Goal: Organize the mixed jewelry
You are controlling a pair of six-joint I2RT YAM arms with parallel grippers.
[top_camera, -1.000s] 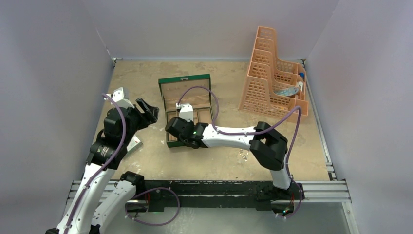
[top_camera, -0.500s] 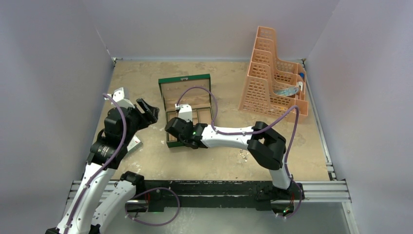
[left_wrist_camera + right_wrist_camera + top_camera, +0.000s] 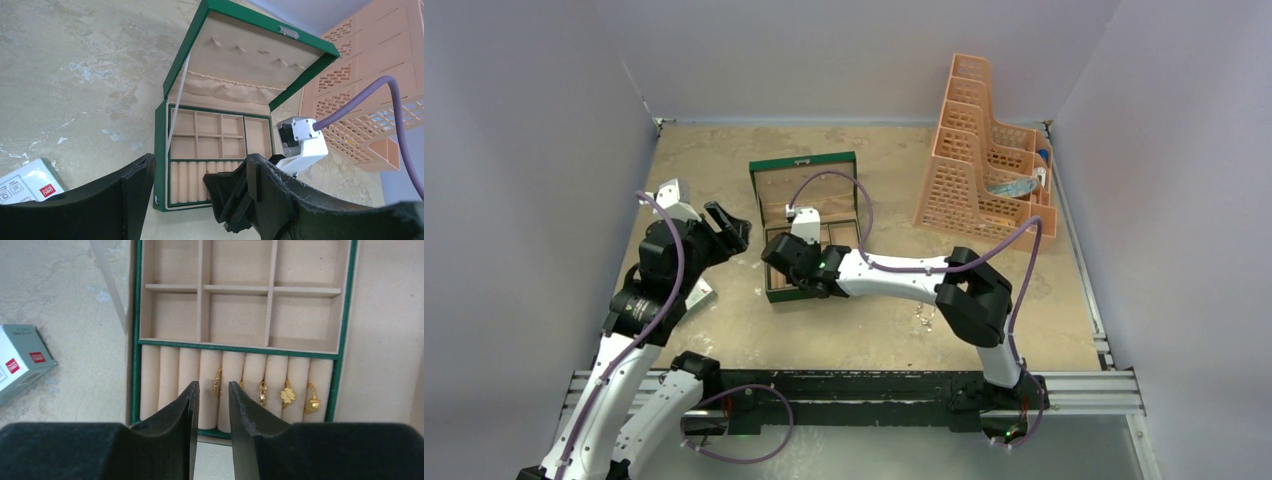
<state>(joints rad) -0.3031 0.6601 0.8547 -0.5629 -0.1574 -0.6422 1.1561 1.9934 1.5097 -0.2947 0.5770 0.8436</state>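
Beige mottled tabletop (image 3: 874, 335) with a stone-like, blotchy finish fills the floor of the cell. Plain pale lavender-grey walls (image 3: 524, 150) close it in on three sides, and a black metal rail (image 3: 874, 385) runs along the near edge.

Peach plastic tiered organiser (image 3: 969, 170), with lattice walls and a stepped shape, stands at the far right. A blue and silvery item lies in one of its tiers, too small to identify.

Green hinged box with beige lining (image 3: 160, 150) sits near the centre with its lid propped upright. The tray has square compartments at the back and a row of soft, rounded ring rolls at the front.

Right gripper (image 3: 212, 386), with black matte fingers, hangs over the front edge of that row. Its fingers stand close together with a narrow gap and nothing visible between them. Contact with the rolls cannot be judged.

Left gripper (image 3: 200, 162) is spread wide and holds nothing. It sits left of the box, with the open tray in its wrist view.

Small white and grey-green cardboard carton with a red label (image 3: 20, 365) lies flat on the table left of the box.

Small gold rings (image 3: 287, 395) are tucked between the rolls on the right half of the row, and at least four are distinct. The leftmost lies just beyond the gap between the right fingers.

A pale glinting cluster (image 3: 921, 318) lies on the table beside the right arm's elbow, well apart from the box. It is too small to identify.
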